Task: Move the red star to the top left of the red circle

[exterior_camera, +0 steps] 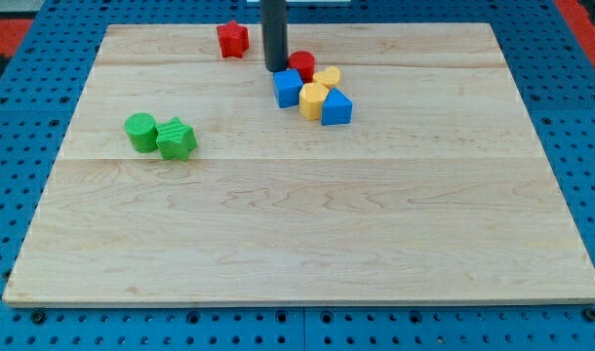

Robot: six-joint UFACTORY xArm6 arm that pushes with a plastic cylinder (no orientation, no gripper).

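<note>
Camera view shows my tip [276, 68], holding nothing, seemingly touching the red circle [302, 64] on its left, with the red star [233, 39] far-left; nudge the star gently rightward, stopping short.

Rod partly hidden
The rod's upper end is cut off by the view's top edge; its tip [276, 68] is just left of the red circle [303, 64], and the wooden board's [297, 244] bottom corners run close to the view's bottom edge
</note>
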